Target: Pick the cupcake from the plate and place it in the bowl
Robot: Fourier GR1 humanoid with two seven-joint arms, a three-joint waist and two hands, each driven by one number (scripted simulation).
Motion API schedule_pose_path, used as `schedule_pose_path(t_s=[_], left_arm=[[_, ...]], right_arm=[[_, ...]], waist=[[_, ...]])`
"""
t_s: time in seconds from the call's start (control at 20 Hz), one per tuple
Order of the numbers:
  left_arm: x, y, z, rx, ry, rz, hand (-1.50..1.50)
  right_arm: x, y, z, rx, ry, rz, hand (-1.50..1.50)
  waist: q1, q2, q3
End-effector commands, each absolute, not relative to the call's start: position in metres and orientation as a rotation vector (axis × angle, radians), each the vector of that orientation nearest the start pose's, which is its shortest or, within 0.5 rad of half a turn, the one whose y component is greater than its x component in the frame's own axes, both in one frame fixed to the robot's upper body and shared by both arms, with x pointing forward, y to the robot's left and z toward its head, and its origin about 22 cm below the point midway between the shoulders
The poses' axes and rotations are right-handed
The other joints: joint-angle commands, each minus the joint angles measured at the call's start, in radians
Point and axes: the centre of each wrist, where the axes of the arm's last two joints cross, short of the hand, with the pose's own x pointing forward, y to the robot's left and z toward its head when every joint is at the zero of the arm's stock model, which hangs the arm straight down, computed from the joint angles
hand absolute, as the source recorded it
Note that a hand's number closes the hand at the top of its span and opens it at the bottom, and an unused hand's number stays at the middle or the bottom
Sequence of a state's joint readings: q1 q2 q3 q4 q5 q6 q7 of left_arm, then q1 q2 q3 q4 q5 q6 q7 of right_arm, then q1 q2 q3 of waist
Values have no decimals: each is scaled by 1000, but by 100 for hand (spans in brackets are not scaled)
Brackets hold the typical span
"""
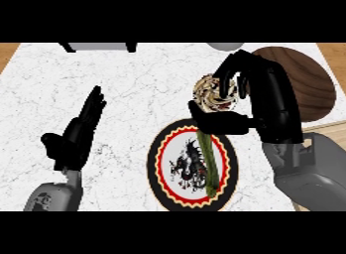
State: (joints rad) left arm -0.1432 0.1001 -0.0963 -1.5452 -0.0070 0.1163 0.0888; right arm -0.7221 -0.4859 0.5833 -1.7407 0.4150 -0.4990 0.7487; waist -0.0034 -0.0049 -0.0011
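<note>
Black right hand (pixel 269 101) is clenched round the cream-swirled cupcake (pixel 212 94) at the round red-and-black plate (pixel 155 161)'s 12 o'clock rim, so I'd keep it level, swing toward 2 o'clock over the brown wooden bowl (pixel 315 84), then let go.

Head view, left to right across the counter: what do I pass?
left hand, open → plate → cupcake, lifted off the plate → right hand curled round it → brown bowl
</note>
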Motion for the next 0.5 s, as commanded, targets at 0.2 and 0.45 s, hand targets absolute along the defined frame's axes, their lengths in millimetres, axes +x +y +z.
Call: schedule_pose_path(t_s=[0.2, 0.45], left_arm=[[273, 220, 40, 65, -1597, -122, 0], [273, 222, 47, 72, -1601, -125, 0]], right_arm=[[312, -138, 244, -789, -1781, 430, 150], [349, -172, 241, -822, -1723, 425, 150]], waist=[[7, 3, 1], [9, 5, 1]])
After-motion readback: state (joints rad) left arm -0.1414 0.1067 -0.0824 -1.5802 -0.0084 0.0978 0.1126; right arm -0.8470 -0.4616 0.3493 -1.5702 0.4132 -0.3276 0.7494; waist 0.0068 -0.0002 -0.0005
